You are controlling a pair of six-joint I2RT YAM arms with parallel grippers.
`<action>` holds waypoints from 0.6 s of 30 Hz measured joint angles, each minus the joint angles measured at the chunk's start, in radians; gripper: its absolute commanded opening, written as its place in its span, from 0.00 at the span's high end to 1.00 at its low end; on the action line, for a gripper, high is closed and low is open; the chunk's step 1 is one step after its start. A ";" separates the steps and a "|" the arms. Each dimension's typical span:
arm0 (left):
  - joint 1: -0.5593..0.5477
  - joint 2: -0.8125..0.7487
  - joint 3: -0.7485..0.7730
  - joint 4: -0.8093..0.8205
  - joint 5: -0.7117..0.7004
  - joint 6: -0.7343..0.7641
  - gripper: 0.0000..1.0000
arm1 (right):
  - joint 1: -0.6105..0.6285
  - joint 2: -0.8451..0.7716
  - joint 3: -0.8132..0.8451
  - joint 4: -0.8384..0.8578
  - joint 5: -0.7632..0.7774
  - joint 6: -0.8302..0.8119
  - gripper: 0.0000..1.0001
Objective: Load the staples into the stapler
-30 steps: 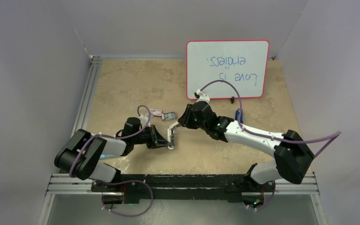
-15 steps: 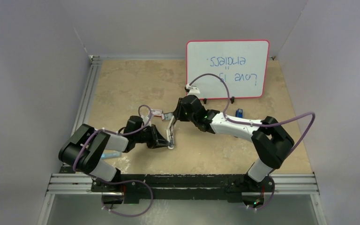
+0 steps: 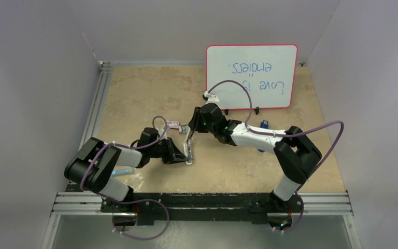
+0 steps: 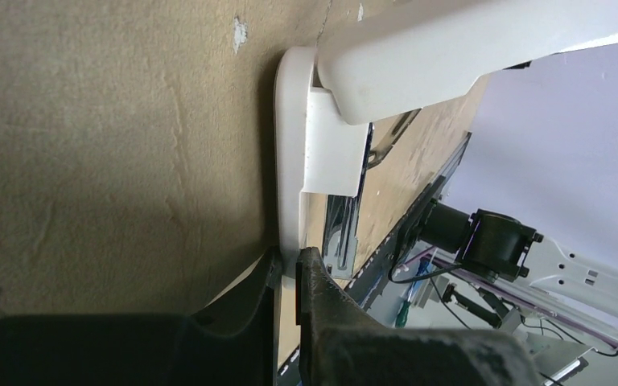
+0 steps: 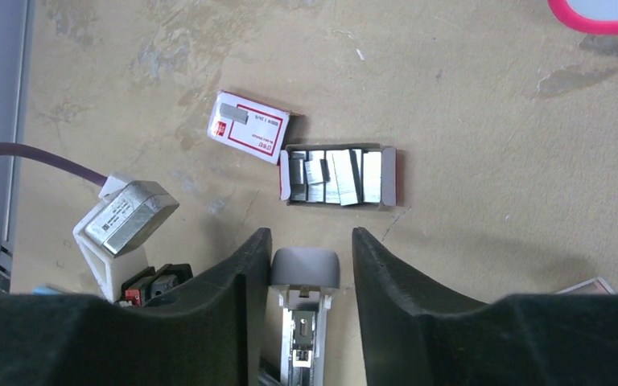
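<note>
little room, left hand (image 4: 288,269) pinching stapler (image 4: 288,161) edge

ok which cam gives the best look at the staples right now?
Right wrist. The staples lie in their open box, unobstructed, with separate strips visible. Top external shows at most a tiny speck, no detail. Left wrist doesn't show them at all, only the stapler.

Staples (image 5: 338,175) in tray (image 5: 392,178), behind stapler (image 5: 304,269); box (image 5: 249,127) just left of tray.
</note>
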 measured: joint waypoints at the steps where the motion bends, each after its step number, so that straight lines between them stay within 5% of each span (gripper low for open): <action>1: 0.000 -0.001 0.000 -0.002 -0.001 -0.008 1.00 | -0.002 0.000 -0.002 0.000 -0.004 0.007 0.50; 10: -0.001 -0.039 0.000 -0.048 -0.035 -0.074 1.00 | -0.013 -0.071 -0.066 -0.003 -0.066 0.074 0.17; 18: -0.002 -0.045 0.000 -0.062 -0.046 -0.082 1.00 | -0.011 -0.116 -0.148 0.055 -0.110 0.064 0.28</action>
